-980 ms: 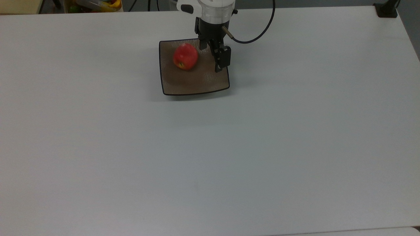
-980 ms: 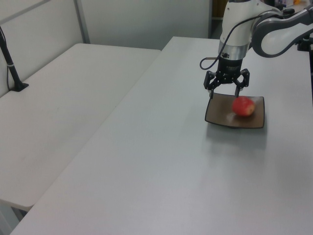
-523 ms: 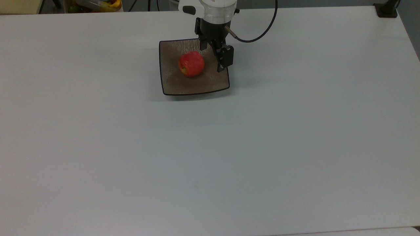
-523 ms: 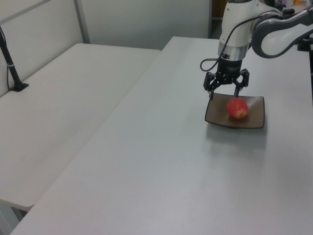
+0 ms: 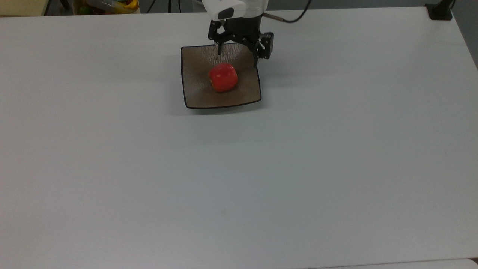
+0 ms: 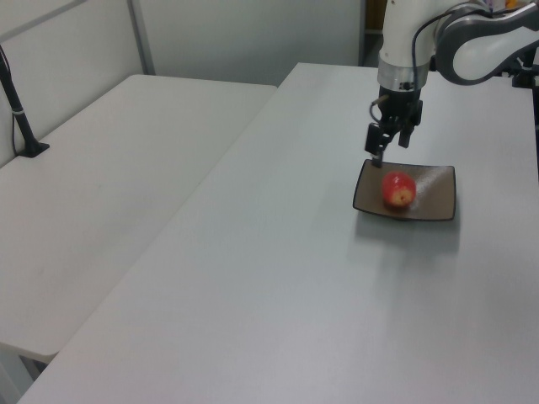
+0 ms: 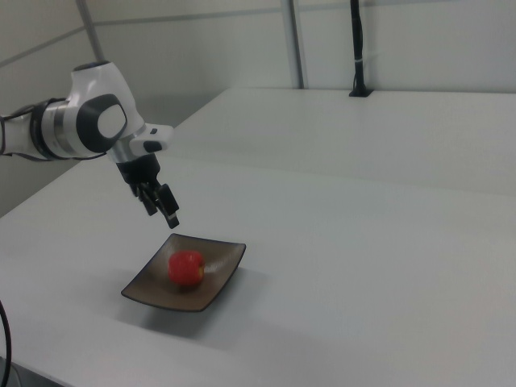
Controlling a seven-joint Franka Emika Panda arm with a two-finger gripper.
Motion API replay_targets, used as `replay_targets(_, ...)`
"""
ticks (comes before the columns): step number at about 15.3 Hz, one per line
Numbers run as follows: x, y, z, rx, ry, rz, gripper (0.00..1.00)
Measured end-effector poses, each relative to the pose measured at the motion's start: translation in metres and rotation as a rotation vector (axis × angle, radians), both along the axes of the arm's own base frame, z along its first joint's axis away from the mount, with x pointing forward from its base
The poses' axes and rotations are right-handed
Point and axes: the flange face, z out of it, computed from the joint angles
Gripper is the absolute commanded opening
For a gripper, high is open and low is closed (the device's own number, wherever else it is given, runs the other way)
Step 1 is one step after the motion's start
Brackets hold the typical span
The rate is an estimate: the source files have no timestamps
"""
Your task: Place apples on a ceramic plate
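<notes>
1. The apple (image 5: 223, 77) lies loose near the middle of the ceramic plate (image 5: 194, 93), in the upper centre of the top view; nothing grips it.
2. The plate rests flat on the white bench (image 5: 239, 168), its far edge under the arm.
3. The end effector (image 5: 236, 56) hangs above that far edge with its fingers spread wide and empty.
4. The relation that counts: in the top view the apple lies just below the end effector and slightly to its left, clear of both fingertips; in the right view (image 7: 186, 268) it sits lower right of the end effector (image 7: 167, 216).
5. Judged from this, placement looks done, and any next move should be a lift straight away from the plate.
</notes>
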Motion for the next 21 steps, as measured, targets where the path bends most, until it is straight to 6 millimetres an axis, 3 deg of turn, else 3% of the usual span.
replay_targets(4, 0.003, -0.020, 0.016, -0.029, 0.060, 0.316, 1.00)
replay_targets(8, 0.008, -0.047, 0.023, -0.035, 0.067, 0.454, 1.00)
replay_targets(12, 0.010, -0.067, 0.036, -0.026, 0.047, 0.432, 1.00)
replay_targets(17, 0.009, -0.107, 0.091, 0.091, 0.030, 0.308, 1.00)
replay_targets(21, 0.011, -0.123, 0.105, 0.105, 0.011, 0.264, 1.00)
